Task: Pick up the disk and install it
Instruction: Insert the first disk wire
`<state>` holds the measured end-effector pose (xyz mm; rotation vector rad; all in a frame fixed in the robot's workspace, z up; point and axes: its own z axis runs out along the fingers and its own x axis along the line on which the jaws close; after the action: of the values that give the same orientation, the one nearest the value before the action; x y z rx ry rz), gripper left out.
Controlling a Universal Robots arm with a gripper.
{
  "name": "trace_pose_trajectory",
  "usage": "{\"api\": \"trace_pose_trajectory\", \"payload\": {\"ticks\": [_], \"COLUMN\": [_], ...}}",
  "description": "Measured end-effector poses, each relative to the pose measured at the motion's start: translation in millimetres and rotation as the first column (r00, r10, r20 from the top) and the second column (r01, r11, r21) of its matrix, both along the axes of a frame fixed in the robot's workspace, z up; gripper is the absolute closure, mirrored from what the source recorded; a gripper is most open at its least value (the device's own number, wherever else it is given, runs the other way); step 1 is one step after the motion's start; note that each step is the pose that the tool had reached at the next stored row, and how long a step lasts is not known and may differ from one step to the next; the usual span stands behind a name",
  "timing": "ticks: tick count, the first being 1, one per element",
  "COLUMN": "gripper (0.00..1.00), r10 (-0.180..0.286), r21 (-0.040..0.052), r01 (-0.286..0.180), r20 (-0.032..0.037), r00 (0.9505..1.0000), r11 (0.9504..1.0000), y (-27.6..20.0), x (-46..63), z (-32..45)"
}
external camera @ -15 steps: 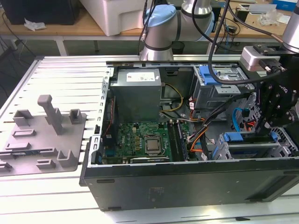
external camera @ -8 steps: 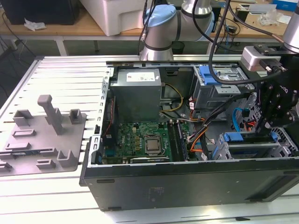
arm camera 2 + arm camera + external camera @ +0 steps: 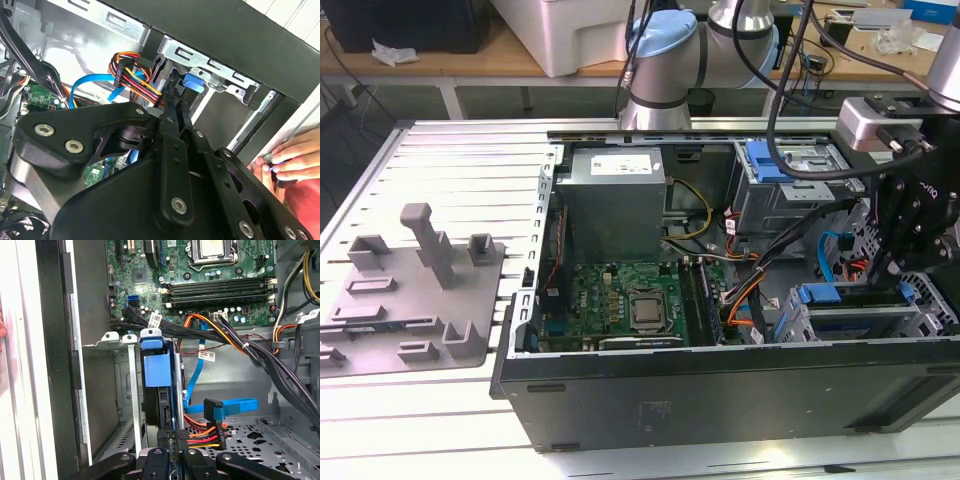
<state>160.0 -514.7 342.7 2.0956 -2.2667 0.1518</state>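
Observation:
The disk (image 3: 158, 371), edged by its blue carrier frame, stands on edge in the drive cage (image 3: 131, 405) at the front corner of the open computer case (image 3: 720, 385). In the exterior view its blue frame (image 3: 818, 294) shows in the cage at that view's right. My gripper (image 3: 174, 456) is shut on the disk's rear end, with the black fingers (image 3: 158, 460) on either side of it. In the second wrist view the gripper (image 3: 175, 111) reaches toward the blue tab (image 3: 193, 83) in the cage. In the exterior view the gripper (image 3: 898, 270) hangs just above the cage.
Orange, black and blue cables (image 3: 220, 415) lie close beside the cage. The motherboard (image 3: 620, 305) and grey power-supply box (image 3: 615, 195) fill the case's other half. A second blue-fronted bay (image 3: 785, 165) sits at the back. A person's hand (image 3: 282, 162) rests outside the case wall. A grey fixture tray (image 3: 410, 300) lies left.

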Motion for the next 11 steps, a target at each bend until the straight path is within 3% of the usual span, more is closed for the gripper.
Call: {"api": "trace_pose_trajectory", "payload": {"ticks": [11], "gripper": [0.83], "r10": [-0.004], "r21": [0.0000], "r01": [0.004], "r20": [0.0000], "r00": [1.0000], "r11": [1.0000], "y": [-0.1], "x": [-0.3], "z": [0.4]}}
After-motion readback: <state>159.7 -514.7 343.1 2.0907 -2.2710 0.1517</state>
